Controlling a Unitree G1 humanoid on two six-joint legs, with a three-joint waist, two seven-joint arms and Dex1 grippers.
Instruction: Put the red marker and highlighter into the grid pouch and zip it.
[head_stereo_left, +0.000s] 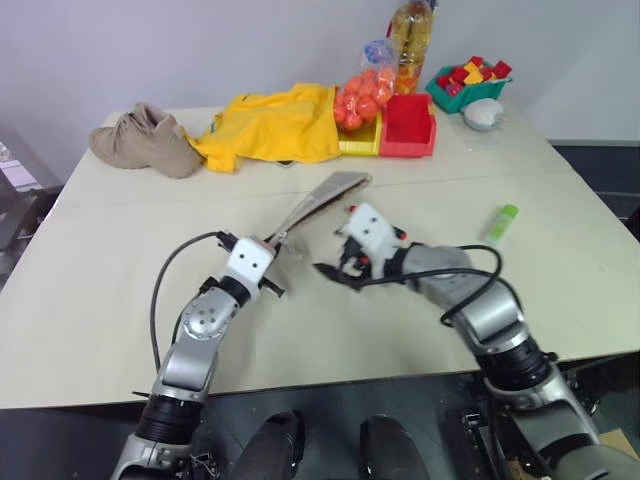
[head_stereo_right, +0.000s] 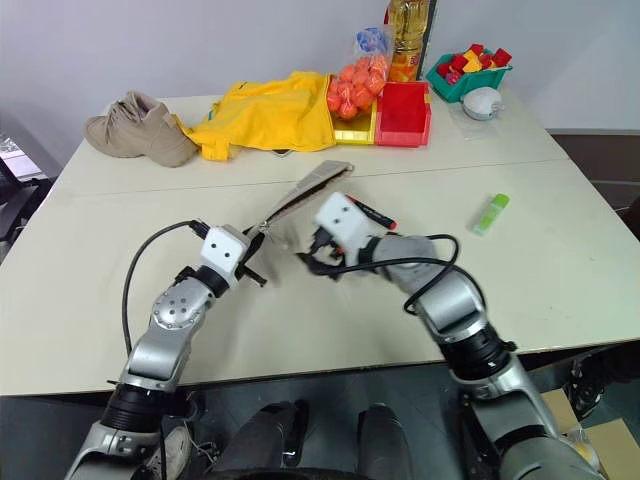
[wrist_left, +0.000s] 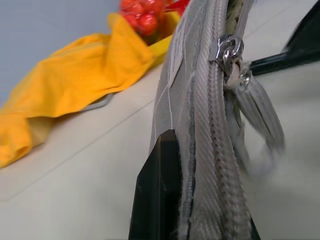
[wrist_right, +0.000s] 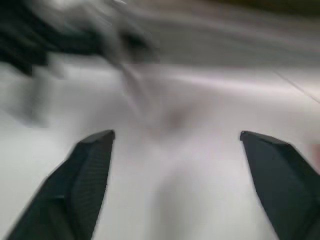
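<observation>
Your left gripper (head_stereo_left: 276, 243) is clamped on the near end of the grid pouch (head_stereo_left: 325, 194), holding it up off the table (head_stereo_left: 100, 300); the pouch runs away far and to the right. Your right gripper (head_stereo_left: 335, 272), jaws wide and empty, sits just right of that held end. The highlighter (head_stereo_left: 502, 221) lies well off to the right, its long axis pointing far-right, so the right arm is clearly nearer. The red marker (head_stereo_right: 371, 213) peeks out just behind your right wrist.

Sitting on the surface (head_stereo_left: 120, 300): one highlighter (head_stereo_left: 501, 222), one shoe (head_stereo_left: 145, 140), seemingly three bins (head_stereo_left: 408, 127).
</observation>
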